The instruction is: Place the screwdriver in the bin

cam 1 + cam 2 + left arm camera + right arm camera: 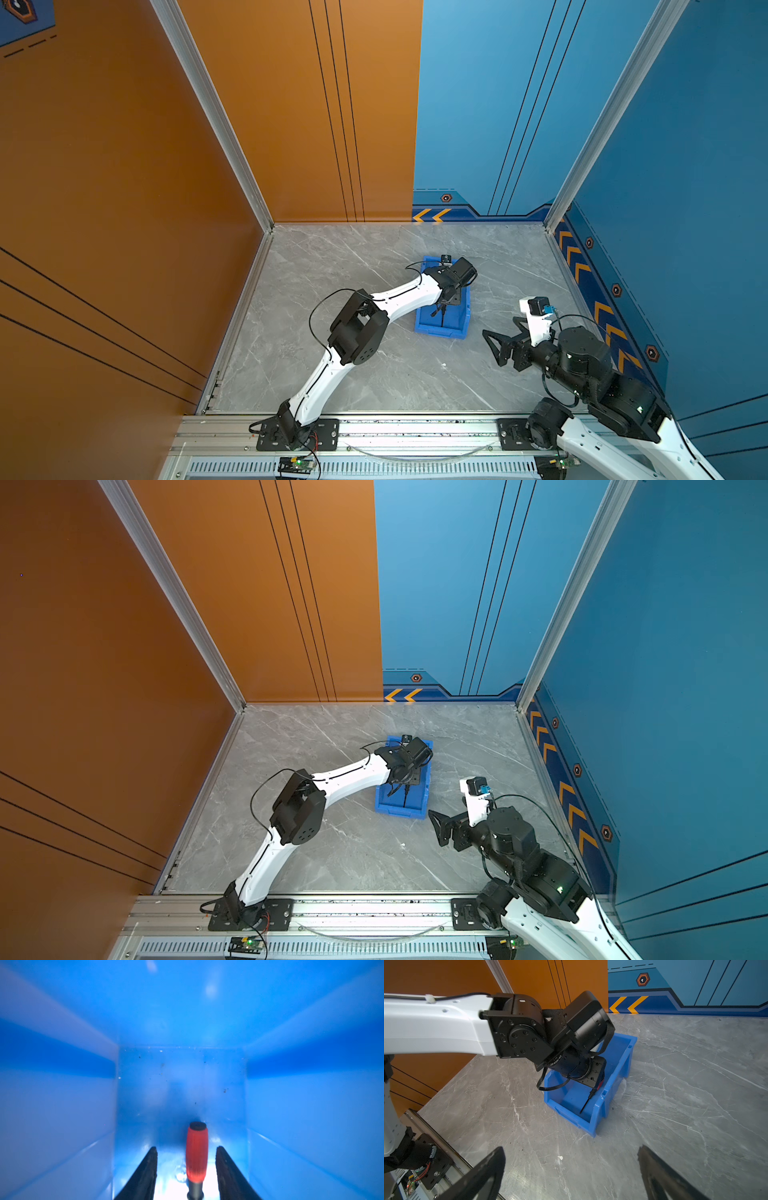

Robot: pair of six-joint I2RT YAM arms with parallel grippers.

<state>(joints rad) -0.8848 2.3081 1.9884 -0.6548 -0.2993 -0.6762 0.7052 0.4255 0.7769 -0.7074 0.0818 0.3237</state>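
Note:
The blue bin (428, 329) (398, 810) stands mid-table, and my left gripper (443, 308) reaches down into it. In the left wrist view the screwdriver (197, 1153), red-orange handle and dark collar, lies between the two black fingers (148, 1169) with blue floor showing on both sides of it. The left gripper (186, 1148) is open and touches nothing. From the right wrist view the thin black shaft (586, 1102) slopes down to the bin's floor near the low front edge. My right gripper (571, 1148) (498, 328) hangs open and empty over bare table, right of the bin (620, 1068).
Orange and blue panels wall in the grey marble table (374, 374) on three sides. An aluminium rail (415, 432) with both arm bases runs along the near edge. A small white speck (560, 1157) lies on the table between the bin and the right gripper.

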